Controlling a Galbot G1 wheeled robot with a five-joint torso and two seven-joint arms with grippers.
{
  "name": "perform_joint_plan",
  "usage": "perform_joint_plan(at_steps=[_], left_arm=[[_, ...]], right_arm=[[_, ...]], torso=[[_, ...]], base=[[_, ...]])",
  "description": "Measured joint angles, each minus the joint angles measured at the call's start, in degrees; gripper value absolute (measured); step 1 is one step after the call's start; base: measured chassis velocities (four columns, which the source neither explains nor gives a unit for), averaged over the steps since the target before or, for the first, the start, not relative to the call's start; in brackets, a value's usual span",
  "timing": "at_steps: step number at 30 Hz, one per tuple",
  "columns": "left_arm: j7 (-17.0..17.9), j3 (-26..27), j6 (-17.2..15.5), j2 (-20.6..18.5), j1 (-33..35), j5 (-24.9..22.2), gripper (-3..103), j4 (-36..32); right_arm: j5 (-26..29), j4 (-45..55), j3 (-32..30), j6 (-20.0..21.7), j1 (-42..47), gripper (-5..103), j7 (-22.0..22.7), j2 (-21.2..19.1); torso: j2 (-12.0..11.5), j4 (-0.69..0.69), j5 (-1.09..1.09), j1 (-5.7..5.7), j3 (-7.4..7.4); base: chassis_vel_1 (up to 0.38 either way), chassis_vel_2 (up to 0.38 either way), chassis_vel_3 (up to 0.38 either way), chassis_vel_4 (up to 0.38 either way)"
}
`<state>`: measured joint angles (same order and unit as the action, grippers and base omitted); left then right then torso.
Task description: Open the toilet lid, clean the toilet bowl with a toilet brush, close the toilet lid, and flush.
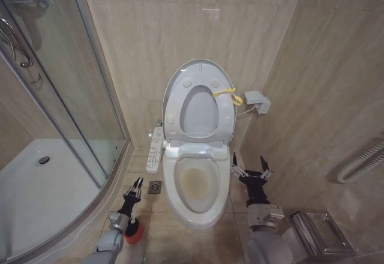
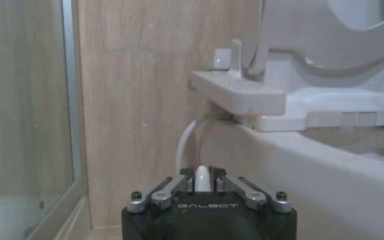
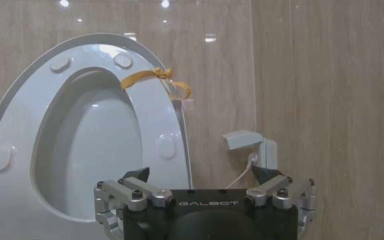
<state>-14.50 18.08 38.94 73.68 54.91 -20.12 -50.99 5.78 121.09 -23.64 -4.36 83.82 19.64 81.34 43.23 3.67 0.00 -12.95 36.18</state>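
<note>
Our left gripper [image 1: 135, 185] is clamped on the brush handle [image 2: 202, 178] left of the toilet – the stained bowl [image 1: 197, 183] lies to its right, lid [image 1: 199, 96] raised – while our right gripper [image 1: 251, 168] waits open beside the bowl.

"GALBOT" is printed on the left end effector [image 2: 203, 186] and right end effector [image 3: 205, 181] housings.
</note>
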Motion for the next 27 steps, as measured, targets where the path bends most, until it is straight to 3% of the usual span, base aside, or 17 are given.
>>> perform_joint_plan(at_steps=[10, 27], left_arm=[[3.13, 1.04, 1.71, -0.12, 8.08, 4.3, 14, -9.02], [3.57, 2.84, 5.9, 0.35, 12.2, 7.63, 14, -3.72]], right_arm=[[0.0, 0.0, 0.0, 0.0, 0.0, 100, 0.0, 0.0], [0.0, 0.0, 0.0, 0.0, 0.0, 100, 0.0, 0.0]], torso=[[0.0, 0.0, 0.0, 0.0, 0.0], [0.02, 0.0, 0.04, 0.01, -0.01]], base=[[0.0, 0.0, 0.0, 0.0], [0.0, 0.0, 0.0, 0.0]])
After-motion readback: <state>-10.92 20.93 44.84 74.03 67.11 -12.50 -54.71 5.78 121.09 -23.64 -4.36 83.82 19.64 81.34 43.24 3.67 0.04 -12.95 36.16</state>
